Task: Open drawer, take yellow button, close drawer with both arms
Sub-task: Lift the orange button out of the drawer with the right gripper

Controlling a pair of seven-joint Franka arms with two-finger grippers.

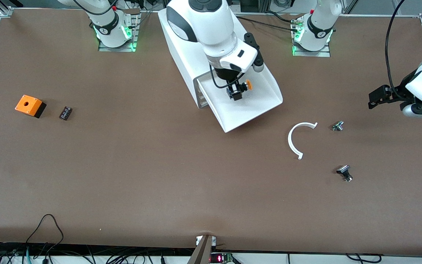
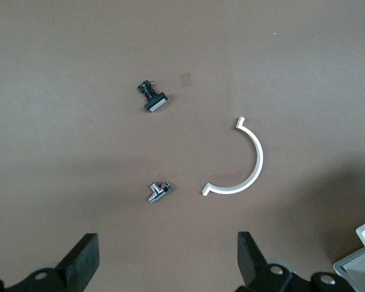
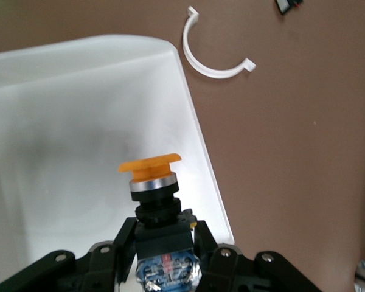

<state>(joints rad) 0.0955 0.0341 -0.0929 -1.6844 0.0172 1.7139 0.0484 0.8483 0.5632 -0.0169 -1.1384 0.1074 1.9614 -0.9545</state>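
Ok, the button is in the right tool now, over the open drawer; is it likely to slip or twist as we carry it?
Probably stable: the right tool is shut on the button by its squarish black body, which gives flat faces to grip. It looks small and light, so sag seems unlikely. The round orange cap sticks out past the fingers, so a knock on the drawer wall could twist it.

White jointed arms (image 1: 211, 29), black joints, black cables, green-lit bases.

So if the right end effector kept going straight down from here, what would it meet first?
Most likely the white floor of the open drawer. The right end effector hangs over it, shut on the button, with nothing else visible below; its height is unclear.
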